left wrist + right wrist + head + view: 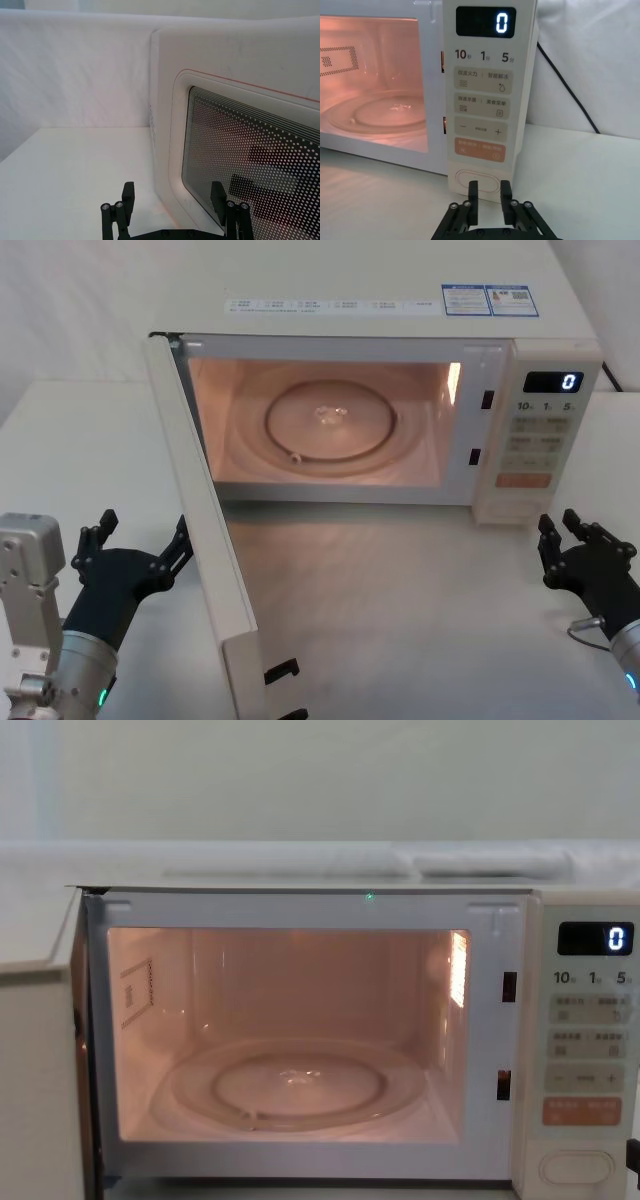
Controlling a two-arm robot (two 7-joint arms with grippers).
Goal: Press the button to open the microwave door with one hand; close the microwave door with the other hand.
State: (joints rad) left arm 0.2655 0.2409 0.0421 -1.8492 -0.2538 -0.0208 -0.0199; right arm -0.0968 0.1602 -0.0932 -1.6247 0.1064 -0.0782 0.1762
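I read "0" on the display and "10", "1", "5" under it on the control panel

A glass turntable is seen inside the lit cavity. A "0" is shown on the display far right, with an orange key lower down. Blue labels are stuck on top. A black cable is draped behind on the white table.

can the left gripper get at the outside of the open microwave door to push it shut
Probably yes. The left gripper sits open just beside the outer face of the microwave door, which stands swung wide open, and nothing lies between them. The right gripper is off by the button, clear of the door's swing.
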